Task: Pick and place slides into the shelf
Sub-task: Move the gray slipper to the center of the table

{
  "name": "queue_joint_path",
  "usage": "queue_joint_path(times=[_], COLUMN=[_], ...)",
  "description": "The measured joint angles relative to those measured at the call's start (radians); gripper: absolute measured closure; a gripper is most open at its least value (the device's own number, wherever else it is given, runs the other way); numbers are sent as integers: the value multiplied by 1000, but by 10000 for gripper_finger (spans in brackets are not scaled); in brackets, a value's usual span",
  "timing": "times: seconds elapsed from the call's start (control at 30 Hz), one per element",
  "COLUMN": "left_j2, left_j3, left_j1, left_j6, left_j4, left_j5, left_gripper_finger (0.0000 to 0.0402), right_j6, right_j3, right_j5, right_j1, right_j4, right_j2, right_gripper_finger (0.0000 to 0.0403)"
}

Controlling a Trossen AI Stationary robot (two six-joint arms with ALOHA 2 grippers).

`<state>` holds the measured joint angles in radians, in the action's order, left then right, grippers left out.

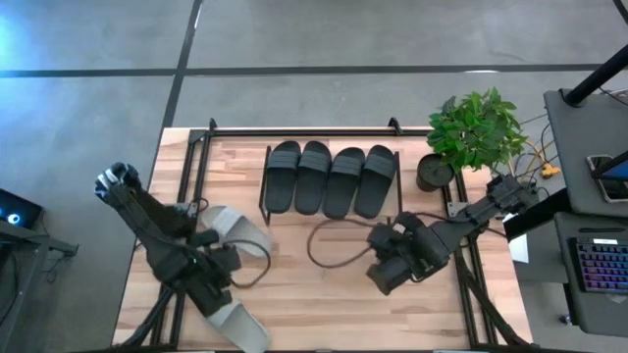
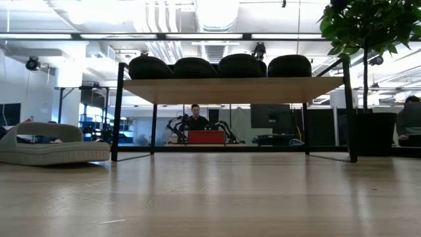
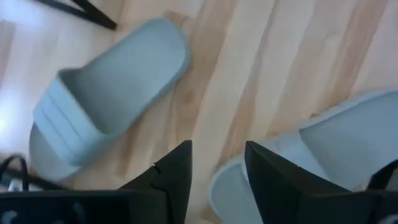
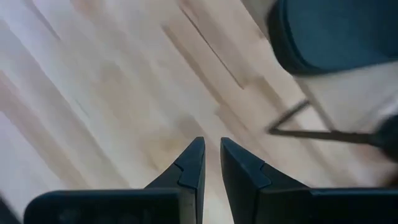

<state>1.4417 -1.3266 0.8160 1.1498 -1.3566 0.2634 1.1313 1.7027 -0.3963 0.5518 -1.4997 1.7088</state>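
L claw (image 3: 216, 165), jaws part open, empty, hangs between two light grey rubber slides: one (image 3: 109, 102) lies angled just ahead, other (image 3: 317, 155) beside. L arm nearest.

R claw (image 4: 212, 163) narrow, empty, waits by shelf (image 1: 267, 176).

Four slides (image 1: 330, 178) (abreast) atop shelf (image 1: 235, 129)

**Free room and obstacles on the tabletop**

The shelf (image 1: 332, 147) top is filled edge to edge by four dark slides (image 1: 332, 178); no free slot is seen there. Open space is seen under the top board in the low view, bounded by black legs. Bare tabletop (image 1: 324, 304) is left in front of the shelf, between both arms. The left side is blocked by two light grey slides (image 1: 238, 233) and the left hand (image 1: 218, 257). The right side is blocked by the right hand (image 1: 385, 263), a loose cable (image 1: 334, 257) and a potted plant (image 1: 471, 132).
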Motion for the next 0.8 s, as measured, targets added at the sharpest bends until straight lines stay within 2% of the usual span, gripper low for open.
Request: queue_joint_path(times=[0.07, 0.27, 0.4, 0.6, 0.67, 0.8], left_j2=[63, 263, 401, 569, 602, 643], left_j3=[-75, -264, -345, -453, -504, -587], left_j1=[21, 78, 92, 100, 100, 92], left_j6=[79, 397, 457, 553, 581, 620], left_j4=[-64, -124, -144, -212, -215, -215], left_j5=[-5, -111, -237, -476, -512, -503], left_gripper_finger=[270, 245, 217, 186, 181, 180], right_j6=[-45, -266, -295, -306, -309, -287], right_j3=[-3, -57, -99, -142, -160, -202], right_j5=[-16, -50, -58, -127, -128, -128], right_j1=[9, 20, 70, 151, 164, 171], right_j4=[-70, -72, -71, -71, -70, -72], right_j2=[0, -40, -65, -80, -84, -100], right_gripper_finger=[360, 360, 360, 360, 360, 360])
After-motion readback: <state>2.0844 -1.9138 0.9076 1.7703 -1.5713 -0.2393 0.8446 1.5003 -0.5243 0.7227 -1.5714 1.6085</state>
